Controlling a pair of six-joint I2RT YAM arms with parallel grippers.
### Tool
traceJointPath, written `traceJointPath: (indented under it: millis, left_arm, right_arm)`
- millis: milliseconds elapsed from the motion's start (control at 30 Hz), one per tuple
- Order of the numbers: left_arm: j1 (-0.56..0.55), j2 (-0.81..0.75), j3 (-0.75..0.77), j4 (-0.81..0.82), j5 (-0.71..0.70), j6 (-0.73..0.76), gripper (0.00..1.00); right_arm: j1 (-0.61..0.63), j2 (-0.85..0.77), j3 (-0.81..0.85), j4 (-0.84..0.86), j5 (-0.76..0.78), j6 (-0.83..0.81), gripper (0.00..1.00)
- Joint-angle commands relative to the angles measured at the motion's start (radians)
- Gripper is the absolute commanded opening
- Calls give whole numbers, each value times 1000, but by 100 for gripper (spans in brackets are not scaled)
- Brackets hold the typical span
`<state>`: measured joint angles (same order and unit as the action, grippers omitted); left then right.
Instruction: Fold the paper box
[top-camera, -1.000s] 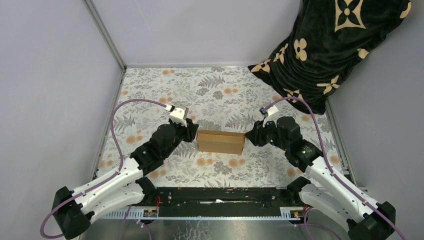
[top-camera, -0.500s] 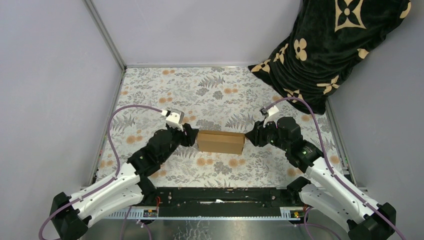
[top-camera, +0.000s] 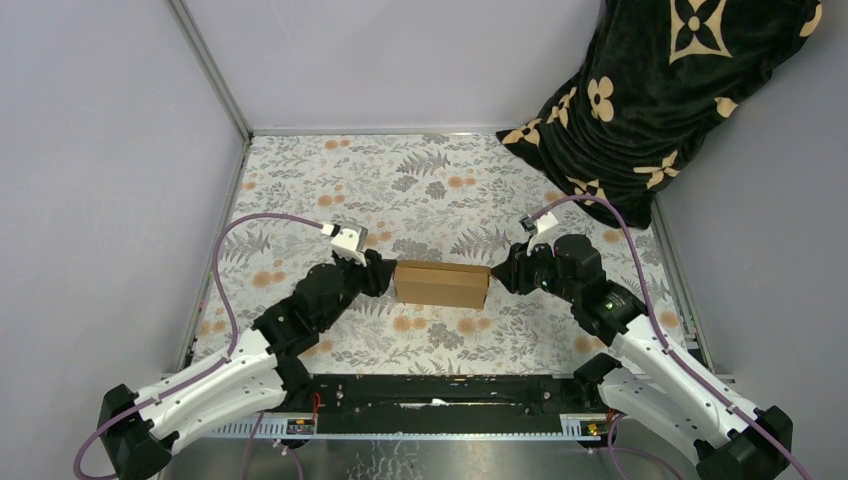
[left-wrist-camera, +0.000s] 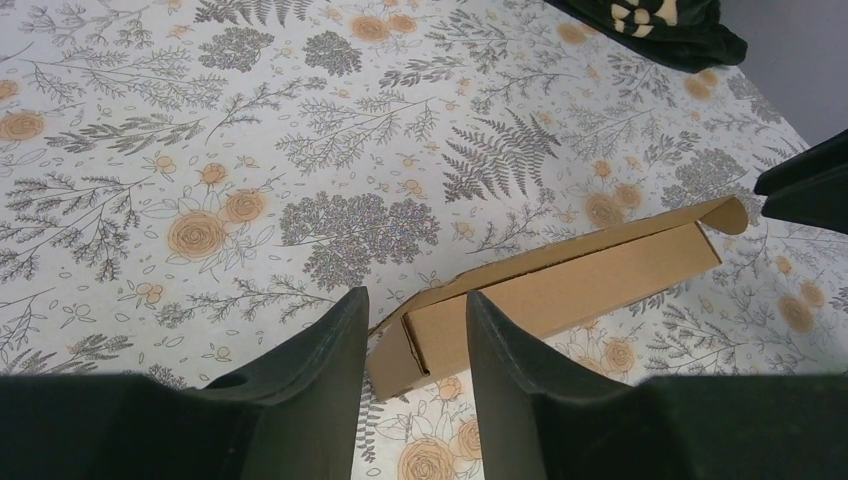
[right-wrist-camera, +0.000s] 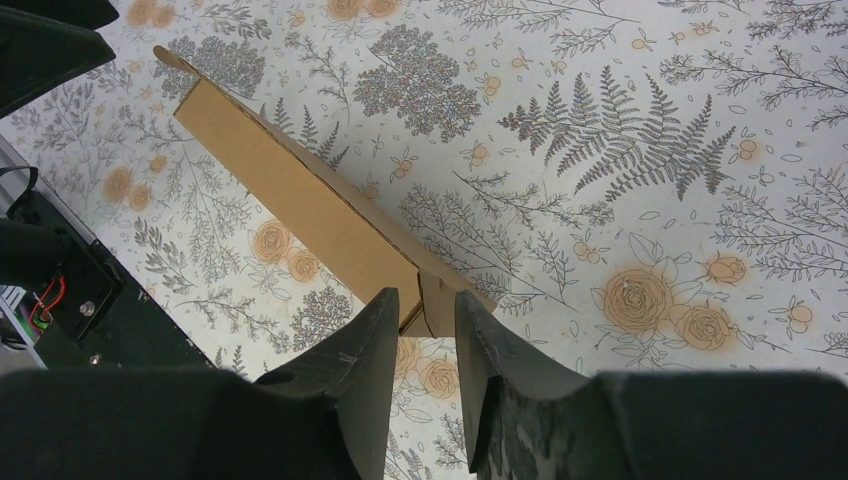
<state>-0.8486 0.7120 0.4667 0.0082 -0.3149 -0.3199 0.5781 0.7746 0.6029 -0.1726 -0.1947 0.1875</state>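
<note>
**Box lies crosswise between the two pincers, one at each end**

Location. The flat rectangular brown cardboard box (top-camera: 441, 283) lies on the floral-covered table (top-camera: 400, 180), about midway between the side walls and nearer the arms than the far wall. It is already formed into a slim body, but a long flap still stands open along its far side. At each end a small flap edge still stands slightly proud, as both wrist views show.

Key relation. The long axis of the brown cardboard box runs left to right. The left pincer (top-camera: 383, 275) stands at its left end and the right pincer (top-camera: 497, 275) at its right end, each pointing inward along that axis. Neither arm is clearly nearer, as both are hard against their own end.

Left pincer (left-wrist-camera: 413, 300). The jaws stand parted, and the box's left end shows in the gap between them. No grip can be confirmed. A strip of table shows between one finger and the cardboard.

Right pincer (right-wrist-camera: 426, 297). The jaws stand a narrow gap apart over the box's right end corner. Whether they are pinching the end flap cannot be told from these views.

Assessment. The work looks near its finish. What remains is judged to be closing the long flap and seating the end flaps. Any push must run straight along the long axis, or the light box may skid or twist.

Other items. A black patterned cloth (top-camera: 650, 90) is heaped at the far right, well apart from the work.
</note>
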Motion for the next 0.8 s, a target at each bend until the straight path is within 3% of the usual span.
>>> traceJointPath:
  millis: [0, 233, 767]
  left_arm:
    - [-18, -26, -13, 27, -40, -7, 46]
    - [-45, -31, -18, 16, -56, -5, 56]
    - [-51, -31, -20, 9, -83, -10, 53]
  right_arm:
    - [11, 1, 18, 30, -15, 1, 34]
    - [11, 15, 14, 41, -53, 0, 34]
    - [15, 33, 6, 48, -50, 0, 30]
